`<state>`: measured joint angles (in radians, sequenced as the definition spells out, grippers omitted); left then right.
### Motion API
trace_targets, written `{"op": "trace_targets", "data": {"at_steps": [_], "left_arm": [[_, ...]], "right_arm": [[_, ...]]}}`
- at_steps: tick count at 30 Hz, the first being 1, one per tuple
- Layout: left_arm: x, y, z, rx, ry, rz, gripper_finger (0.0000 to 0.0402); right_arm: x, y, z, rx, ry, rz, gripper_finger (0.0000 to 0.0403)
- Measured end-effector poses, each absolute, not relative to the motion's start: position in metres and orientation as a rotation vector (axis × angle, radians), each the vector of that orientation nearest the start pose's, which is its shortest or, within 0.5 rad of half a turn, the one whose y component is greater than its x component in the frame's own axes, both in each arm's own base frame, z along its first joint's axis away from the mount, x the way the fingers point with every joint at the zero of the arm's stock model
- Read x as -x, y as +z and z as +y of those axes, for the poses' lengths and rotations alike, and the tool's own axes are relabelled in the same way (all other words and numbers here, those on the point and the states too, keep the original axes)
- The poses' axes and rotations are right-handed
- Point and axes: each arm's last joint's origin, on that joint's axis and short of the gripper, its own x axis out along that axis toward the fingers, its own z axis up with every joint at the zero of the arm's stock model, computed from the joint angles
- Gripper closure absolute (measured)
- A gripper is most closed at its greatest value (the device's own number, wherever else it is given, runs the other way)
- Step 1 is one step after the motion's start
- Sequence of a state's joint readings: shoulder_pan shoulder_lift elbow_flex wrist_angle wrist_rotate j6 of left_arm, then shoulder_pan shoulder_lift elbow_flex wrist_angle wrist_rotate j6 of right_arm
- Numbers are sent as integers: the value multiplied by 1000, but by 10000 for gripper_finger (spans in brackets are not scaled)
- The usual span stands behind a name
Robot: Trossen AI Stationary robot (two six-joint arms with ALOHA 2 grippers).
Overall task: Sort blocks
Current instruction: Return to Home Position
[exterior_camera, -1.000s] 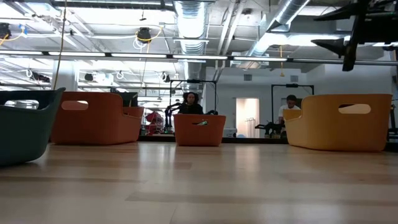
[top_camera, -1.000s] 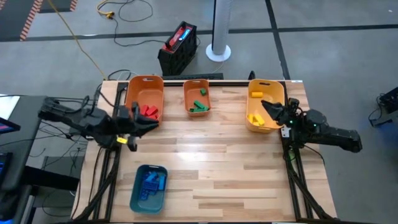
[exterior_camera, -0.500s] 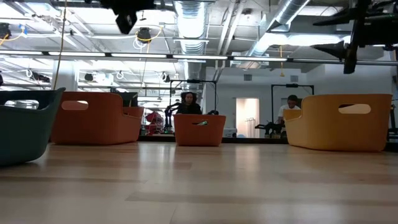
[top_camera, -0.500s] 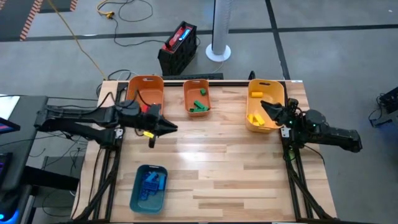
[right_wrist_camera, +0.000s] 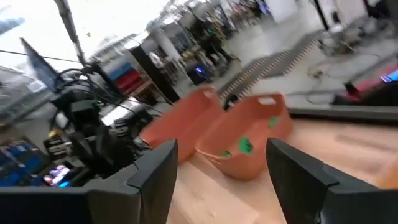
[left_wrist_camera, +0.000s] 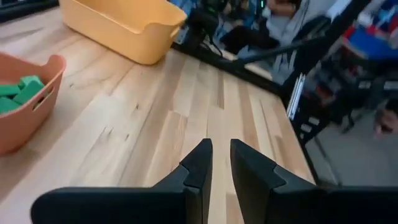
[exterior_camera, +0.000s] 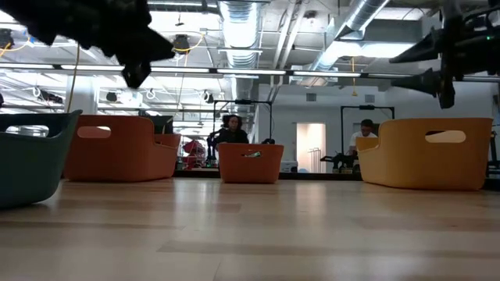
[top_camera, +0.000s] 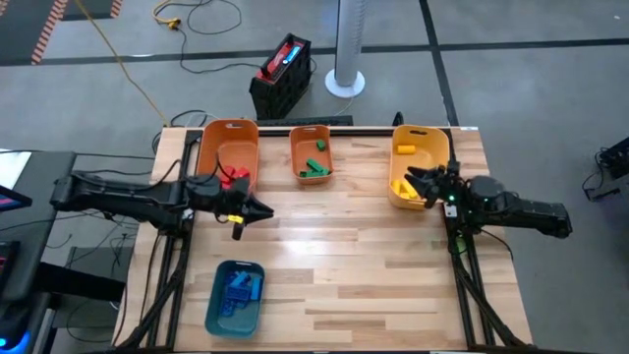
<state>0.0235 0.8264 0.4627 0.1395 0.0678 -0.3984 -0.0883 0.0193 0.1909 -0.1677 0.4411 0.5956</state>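
The blocks lie sorted in four bins: red blocks (top_camera: 234, 175) in the large orange bin (top_camera: 228, 138), green blocks (top_camera: 314, 167) in the small orange bin (top_camera: 312, 143), yellow blocks (top_camera: 401, 186) in the yellow bin (top_camera: 421, 140), and blue blocks (top_camera: 239, 287) in the teal bin (top_camera: 234, 317). My left gripper (top_camera: 267, 209) (left_wrist_camera: 221, 149) hangs shut and empty over bare table, just near of the large orange bin. My right gripper (top_camera: 417, 181) (right_wrist_camera: 221, 180) hovers open and empty, pointing level over the yellow bin's near end.
Bare wooden table (top_camera: 364, 256) spreads between the bins, across the middle and near right. A black crate (top_camera: 282, 74) and a white pole base (top_camera: 345, 81) stand on the floor beyond the far edge. People sit in the room behind (exterior_camera: 233, 129).
My left gripper has swung away from the large orange bin toward the table's middle and come down, rolling as it went; it stays shut. My right gripper has sunk slightly and rolled over the yellow bin, still open.
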Motion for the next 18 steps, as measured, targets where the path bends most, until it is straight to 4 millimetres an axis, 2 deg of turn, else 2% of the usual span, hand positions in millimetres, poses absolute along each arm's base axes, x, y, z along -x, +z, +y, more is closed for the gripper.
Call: {"op": "trace_targets", "data": {"at_steps": [4,7,14,18], "left_arm": [[-178,231,3,453,38,202,350],[-173,223,4,440,72,206,350],[-159,210,5,418,107,190,350],[-155,211,8,381,208,168,350]], "right_arm": [[-80,207,-18,-632,-486,-134,148],[-81,206,-13,-593,-403,-83,148],[-81,191,-4,-464,-330,118,148],[-78,181,-3,-458,-334,217,148]]}}
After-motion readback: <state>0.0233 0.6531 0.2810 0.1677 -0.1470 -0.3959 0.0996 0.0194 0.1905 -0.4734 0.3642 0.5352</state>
